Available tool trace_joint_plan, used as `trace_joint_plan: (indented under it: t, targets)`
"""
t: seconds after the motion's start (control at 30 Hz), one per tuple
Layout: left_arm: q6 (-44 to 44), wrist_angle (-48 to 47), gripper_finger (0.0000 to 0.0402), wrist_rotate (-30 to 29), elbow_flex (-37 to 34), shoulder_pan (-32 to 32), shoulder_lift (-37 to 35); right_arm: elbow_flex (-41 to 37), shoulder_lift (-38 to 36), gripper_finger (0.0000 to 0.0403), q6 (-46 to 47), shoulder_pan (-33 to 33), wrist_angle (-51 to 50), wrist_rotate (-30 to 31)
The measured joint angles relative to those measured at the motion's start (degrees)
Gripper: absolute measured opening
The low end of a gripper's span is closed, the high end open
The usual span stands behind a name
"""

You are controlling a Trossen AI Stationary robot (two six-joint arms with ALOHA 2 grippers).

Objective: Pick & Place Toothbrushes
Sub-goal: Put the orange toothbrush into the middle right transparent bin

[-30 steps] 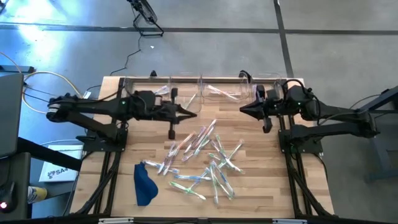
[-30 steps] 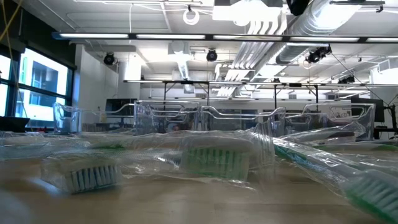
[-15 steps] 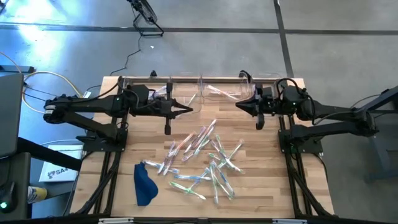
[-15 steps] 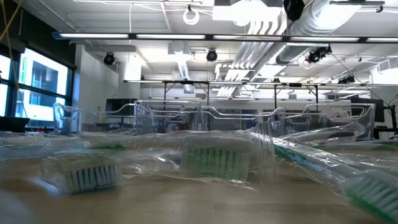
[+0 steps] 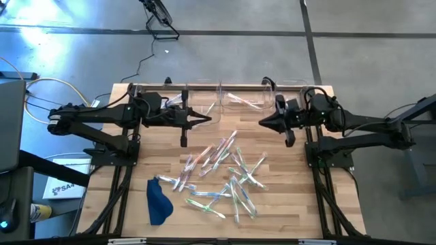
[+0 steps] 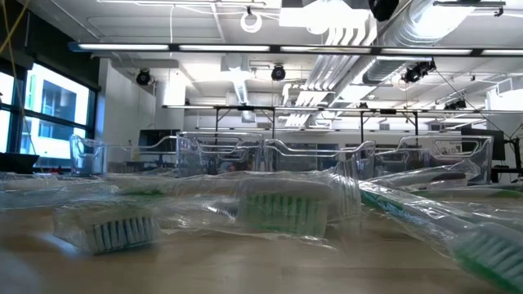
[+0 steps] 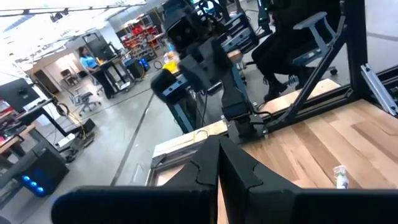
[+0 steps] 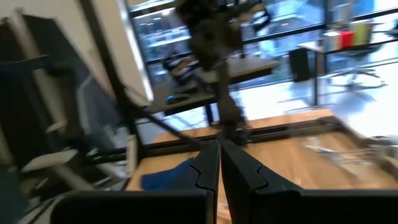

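Observation:
Several toothbrushes [image 5: 225, 170] in clear wrappers lie scattered flat on the wooden table's middle; up close their bristle heads [image 6: 286, 208] show. A few more lie in the clear bins [image 5: 235, 101] at the far edge. My left gripper [image 5: 208, 120] hangs shut and empty above the table, left of centre, pointing level toward the right. My right gripper [image 5: 261, 123] is also shut and empty, and faces it from the right. In the wrist views the fingertips of the left gripper [image 7: 219, 146] and of the right gripper [image 8: 219, 146] meet with nothing between them.
A dark blue cloth [image 5: 158, 201] lies crumpled near the table's front left. The row of clear bins [image 6: 270, 155] lines the far edge. Bare wood shows between the bins and the toothbrush pile, under both grippers.
My left gripper has drawn back a little toward the table's left and far edges, staying shut and level. The toothbrushes and the cloth lie as before.

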Motion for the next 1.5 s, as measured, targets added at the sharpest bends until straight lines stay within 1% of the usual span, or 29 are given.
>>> trace_joint_plan:
  t: [0.17,0.3,0.43,0.57,0.67,0.77,0.83,0.93,1.17,1.27,1.33,1.4,1.5]
  targets:
    - [-0.2,-0.1,0.0000,-4.4,0.0,0.0,0.4,0.0,0.0,0.0009,0.0,0.0,-0.1,-6.1]
    - [-0.6,0.0,0.0000,-9.0,0.0,0.0,0.4,0.0,0.0,0.0009,-0.2,0.0,-1.2,-8.3]
    - [-4.3,0.0,0.0000,-10.1,0.0,0.0,0.4,0.0,0.0,0.0009,-3.3,0.0,-2.4,-8.1]
    - [-11.4,-0.4,0.0000,-10.0,0.0,0.0,0.4,0.0,0.0,0.0009,-6.4,0.0,-2.4,-5.8]
    - [-16.7,-1.0,0.0000,-7.9,0.0,0.0,0.4,0.0,0.5,0.0009,-9.7,0.0,-2.3,-3.3]
    - [-18.6,-2.5,0.0000,-5.1,0.1,0.0,0.4,0.0,0.9,0.0009,-12.6,0.0,-2.3,0.1]
    - [-18.7,-4.3,0.0000,-4.2,0.1,0.0,0.4,0.0,1.3,0.0009,-14.1,0.0,-2.3,1.3]
    - [-18.4,-6.8,0.0000,-4.3,0.1,0.0,0.4,0.0,2.1,0.0009,-13.8,0.0,-2.4,1.1]
    - [-20.6,-12.6,0.0000,-7.8,0.1,0.0,0.4,0.0,2.6,0.0009,-10.3,0.0,-2.4,1.1]
    - [-24.9,-18.0,0.0000,-8.2,0.1,0.0,0.4,0.0,2.6,0.0009,-9.9,0.0,-2.3,1.1]
    - [-29.2,-24.1,0.0000,-8.0,0.1,0.0,0.4,0.0,2.6,0.0009,-9.3,0.0,-2.3,1.2]
    - [-33.3,-30.2,0.0000,-6.7,0.1,0.0,0.9,0.0,2.5,0.0009,-9.2,0.0,-2.3,1.2]
    - [-37.1,-35.5,0.0000,-4.8,0.0,0.0,2.5,0.0,2.6,0.0009,-9.2,0.0,-2.4,1.2]
